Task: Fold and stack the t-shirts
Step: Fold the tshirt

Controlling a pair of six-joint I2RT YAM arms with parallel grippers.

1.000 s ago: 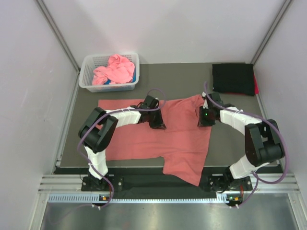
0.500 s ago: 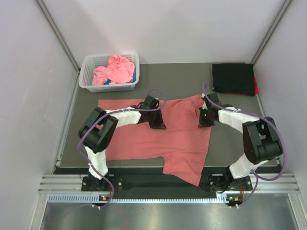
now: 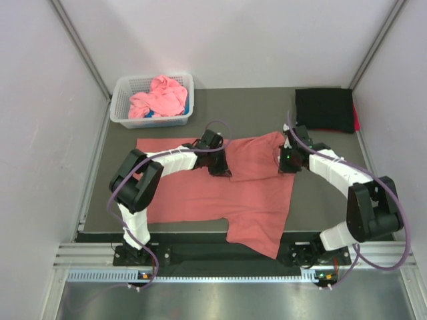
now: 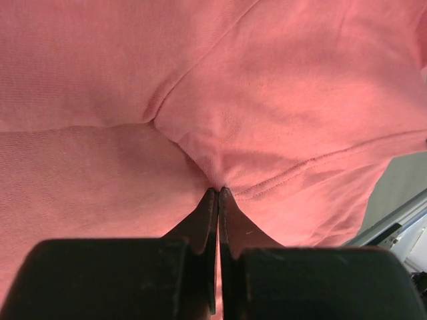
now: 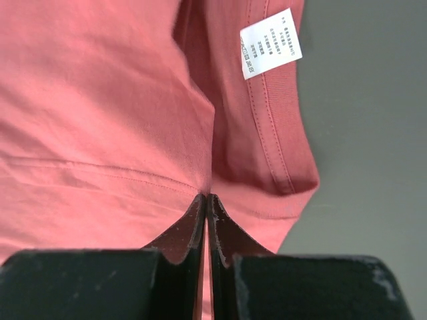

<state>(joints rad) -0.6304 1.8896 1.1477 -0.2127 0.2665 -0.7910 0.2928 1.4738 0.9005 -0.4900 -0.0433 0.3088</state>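
- Here, the salmon-red t-shirt (image 3: 200,193) lies spread over the middle of the table (image 3: 253,110), and its 5 o'clock corner hangs past the near edge.
- The left gripper (image 3: 222,170) sits on the shirt just left of centre. In its wrist view its jaws are pressed together, with a small pleat of red cloth nipped at the tips (image 4: 218,190).
- The right gripper (image 3: 287,165) is at the shirt's 2 o'clock edge. Its jaws are likewise closed tight on a fold of the fabric (image 5: 205,197), and the white care label (image 5: 270,43) is exposed just beyond.
- Between the two grippers, a band of the far hem lies doubled over onto the shirt.
- A pink t-shirt (image 3: 160,97) is heaped in the white basket (image 3: 120,113) at 11 o'clock.
- A black t-shirt (image 3: 325,110) lies folded at 1 o'clock, well apart from the red one.
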